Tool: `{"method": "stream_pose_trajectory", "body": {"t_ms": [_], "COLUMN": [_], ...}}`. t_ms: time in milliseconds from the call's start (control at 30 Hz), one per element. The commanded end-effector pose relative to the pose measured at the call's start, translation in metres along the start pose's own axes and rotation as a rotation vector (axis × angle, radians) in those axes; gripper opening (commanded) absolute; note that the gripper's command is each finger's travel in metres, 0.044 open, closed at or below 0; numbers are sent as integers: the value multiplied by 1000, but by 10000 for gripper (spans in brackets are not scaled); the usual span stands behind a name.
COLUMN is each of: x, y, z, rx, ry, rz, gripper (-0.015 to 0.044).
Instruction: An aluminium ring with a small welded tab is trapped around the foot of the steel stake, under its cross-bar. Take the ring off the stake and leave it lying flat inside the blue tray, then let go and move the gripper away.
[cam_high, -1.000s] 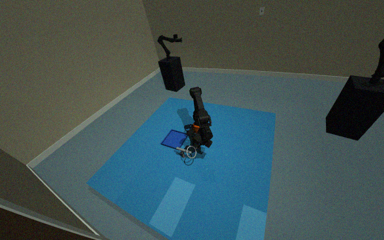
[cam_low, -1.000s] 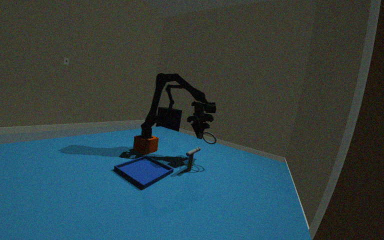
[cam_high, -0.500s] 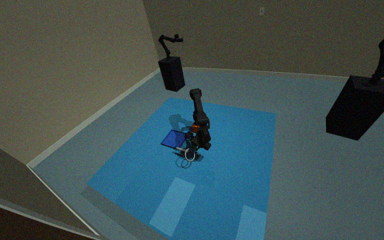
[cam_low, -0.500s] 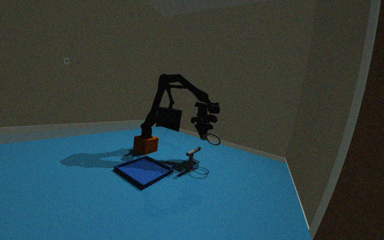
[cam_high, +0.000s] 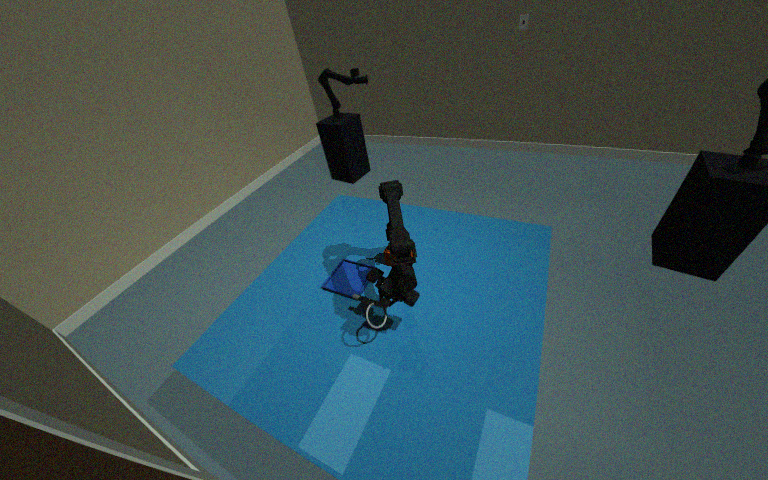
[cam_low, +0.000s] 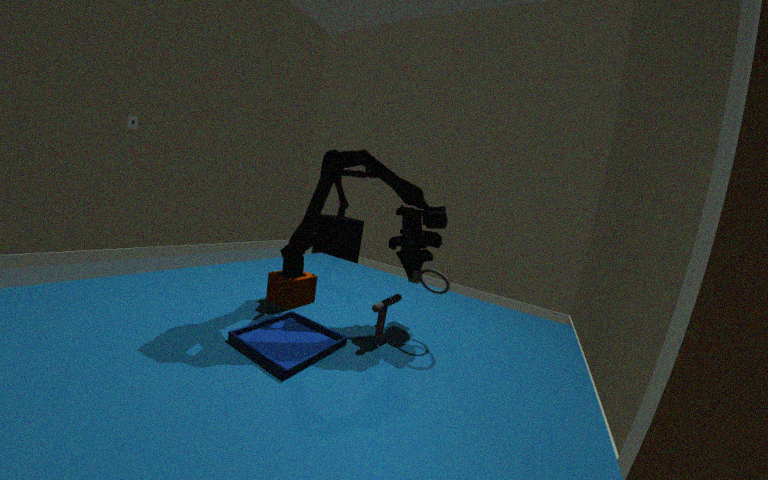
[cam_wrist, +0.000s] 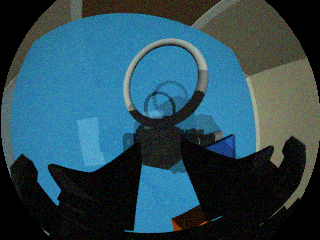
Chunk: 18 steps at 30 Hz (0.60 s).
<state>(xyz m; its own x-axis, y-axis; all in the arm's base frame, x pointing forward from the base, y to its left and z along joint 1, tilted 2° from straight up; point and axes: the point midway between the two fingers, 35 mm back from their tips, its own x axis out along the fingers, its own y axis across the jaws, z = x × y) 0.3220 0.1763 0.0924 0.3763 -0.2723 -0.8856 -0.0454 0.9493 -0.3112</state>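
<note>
End effector (cam_high: 370, 301) (cam_low: 415, 279) (cam_wrist: 160, 146) part-open, clamped on ring (cam_high: 368, 323) (cam_low: 447, 285) (cam_wrist: 127, 82). Ring tilted, clear of stake (cam_low: 380, 325), above cross-bar (cam_low: 386, 302).

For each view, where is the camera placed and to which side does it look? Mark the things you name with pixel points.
Top: high up, looking obliquely down; whole arm (cam_high: 396, 226) (cam_low: 348, 161), ring (cam_high: 367, 314) (cam_low: 428, 289) (cam_wrist: 128, 82), tray (cam_high: 333, 290) (cam_low: 259, 360) (cam_wrist: 227, 146).
Exterior: low at the side, facing the arm, orange base (cam_low: 291, 290).
Wrist: on the arm's end, looking past the gripper (cam_high: 376, 303) (cam_low: 416, 278) (cam_wrist: 161, 145).
Top and exterior share the stake (cam_low: 380, 325).
</note>
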Motion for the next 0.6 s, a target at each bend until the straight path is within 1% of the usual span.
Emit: {"method": "stream_pose_trajectory", "body": {"t_ms": [0,200,567], "x": [0,4,4], "y": [0,0,0], "z": [10,18,18], "rx": [7,7,7], "ry": [-13,-14,-14], "rz": [8,7,7], "gripper": [0,0,0]}}
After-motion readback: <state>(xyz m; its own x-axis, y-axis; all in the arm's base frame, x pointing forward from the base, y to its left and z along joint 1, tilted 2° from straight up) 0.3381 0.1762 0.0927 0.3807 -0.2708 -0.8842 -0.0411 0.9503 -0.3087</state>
